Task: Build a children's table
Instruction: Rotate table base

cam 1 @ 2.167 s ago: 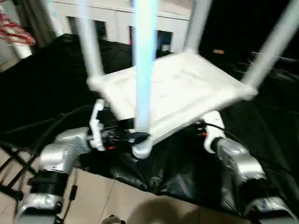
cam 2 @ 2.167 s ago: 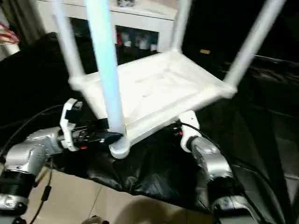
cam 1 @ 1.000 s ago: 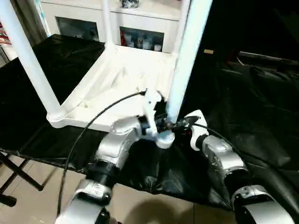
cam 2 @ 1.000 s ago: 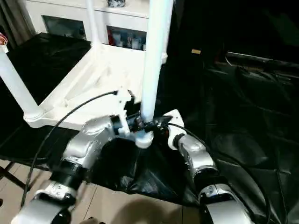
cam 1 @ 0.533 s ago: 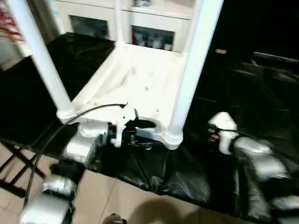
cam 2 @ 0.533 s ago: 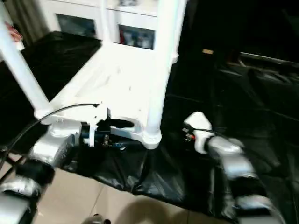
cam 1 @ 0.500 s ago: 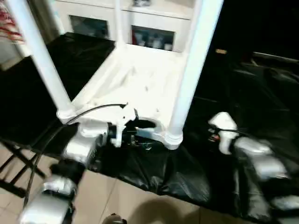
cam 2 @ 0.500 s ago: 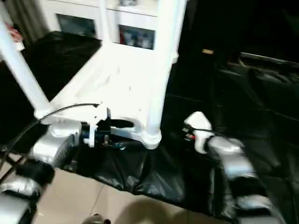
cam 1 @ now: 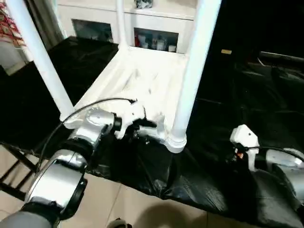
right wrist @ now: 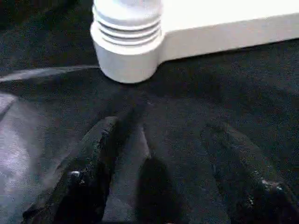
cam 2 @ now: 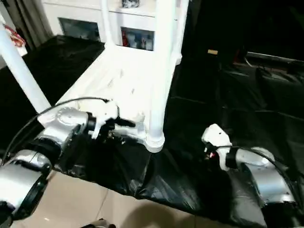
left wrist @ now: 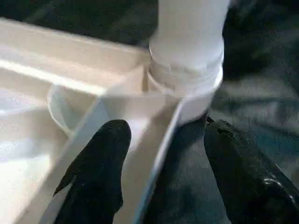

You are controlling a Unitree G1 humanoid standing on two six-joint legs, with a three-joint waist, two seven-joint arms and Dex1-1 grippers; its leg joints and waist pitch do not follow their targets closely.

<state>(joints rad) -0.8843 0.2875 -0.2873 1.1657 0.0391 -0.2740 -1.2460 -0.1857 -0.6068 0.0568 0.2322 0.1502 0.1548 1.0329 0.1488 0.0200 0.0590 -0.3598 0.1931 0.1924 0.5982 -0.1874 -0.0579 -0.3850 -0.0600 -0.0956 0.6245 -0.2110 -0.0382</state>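
the children's table (cam 1: 142, 80) lies upside down on the black-covered work table (cam 1: 247, 114), filling the upper middle of the head views, its ribbed underside facing up and white legs rising out of the top of the frame from the corner sockets; four legs can be made out, the near leg (cam 1: 194, 71) standing just right of centre in its round socket (cam 1: 175, 141). the step in hand looks like taking a hold on the finished, inverted table at its near edge, probably so it can be turned onto its legs. the left gripper (left wrist: 161, 163) sits at that near corner, its black fingers (left wrist: 100, 163) apart and straddling the raised rim (left wrist: 154, 158), one inside the tabletop's underside and the other outside over the black cover, not yet pressed on the plastic. the right gripper (right wrist: 159, 186) hovers low over the cover at the lower right of the head views, well apart from the table, fingers apart and holding nothing, pointing toward the socket. the next move calls for the left fingers to pinch the rim firmly and for the right arm to come in to a second hold, since one corner grip would let the table twist. the crumpled, glossy cover (cam 2: 190, 171) could snag the corner, the tall legs crowd the arms' path, and a white cabinet (cam 1: 156, 28) stands close behind at the top.
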